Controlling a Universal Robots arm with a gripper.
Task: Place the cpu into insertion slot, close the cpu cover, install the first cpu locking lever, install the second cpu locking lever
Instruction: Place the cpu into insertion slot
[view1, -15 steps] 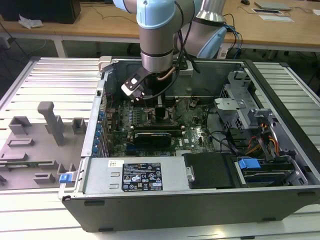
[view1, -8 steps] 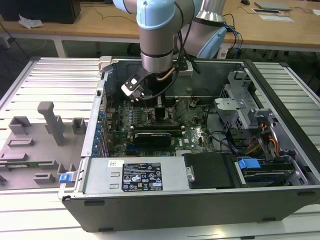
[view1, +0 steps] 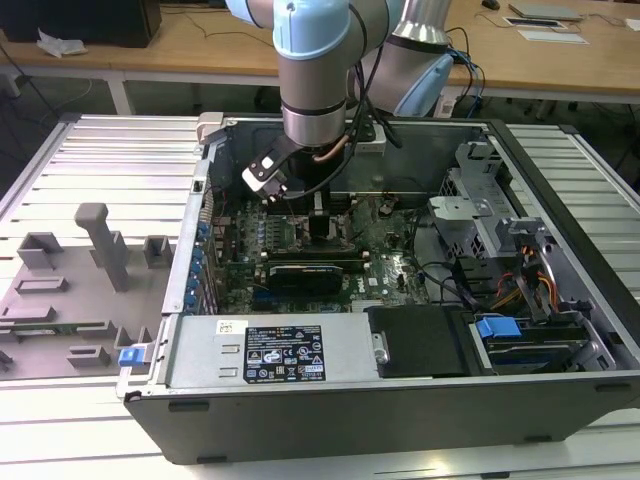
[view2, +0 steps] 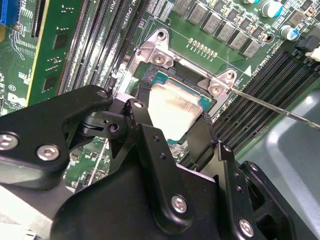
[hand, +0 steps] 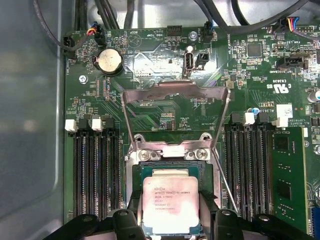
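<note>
Exterior view: arm reaches into pc case, gripper low over green board, far side. First wrist view: cpu in or just above slot, can't tell which; fingers clamped on its edges; cover raised. Second wrist view: lever loose. Judged step 1; needs chip flat, square.

cpu cover swung open beyond insertion slot, open room above cpu, 2 banks of memory slots flanking it, lever rod slanting alongside, case wall near
</note>
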